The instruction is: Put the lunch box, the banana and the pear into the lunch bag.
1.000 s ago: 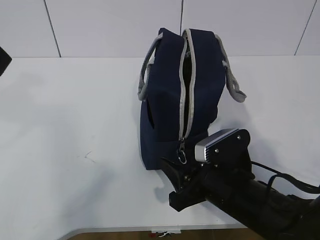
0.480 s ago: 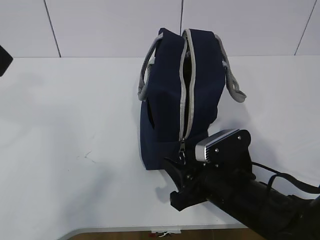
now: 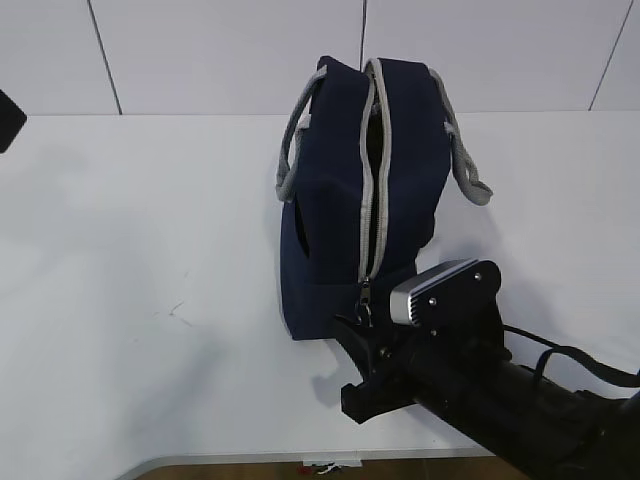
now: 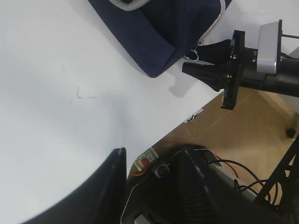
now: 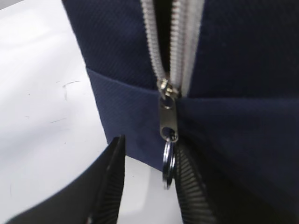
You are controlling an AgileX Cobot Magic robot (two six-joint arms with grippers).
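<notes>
Change: the right tool [image 3: 352, 332] has come down slightly since a second ago, so its tips now sit right at the zipper pull ring [image 5: 168, 164], and its jaws have been narrowing over that second.
Right tool state: partly open, one finger on either side of the hanging ring in the right wrist view; the right-hand finger [image 5: 190, 179] looks to be touching or nearly touching the ring, the left-hand one stands apart from it. I cannot tell that the ring is actually pinched; nothing is clearly held.
Left tool state: its dark finger [image 4: 93, 196] shows at the lower edge of the left wrist view, raised over bare tabletop [image 4: 56, 116] near the front edge, about half open and holding nothing that can be seen.
Lunch bag: the lunch bag [image 3: 330, 220] stands upright toward the middle of the tabletop, nearer the front edge, zipper end facing the right arm. The zipper [image 3: 372, 170] gapes along the top, with the slider [image 5: 167, 122] low on the end face.
Lunch box, banana, pear: none in sight in any view; whether they are inside the bag cannot be told.
Meaning for the task: the closing-in on the ring suggests the zipper is the step in hand. The grip needs to settle on the thin ring before any pull.
</notes>
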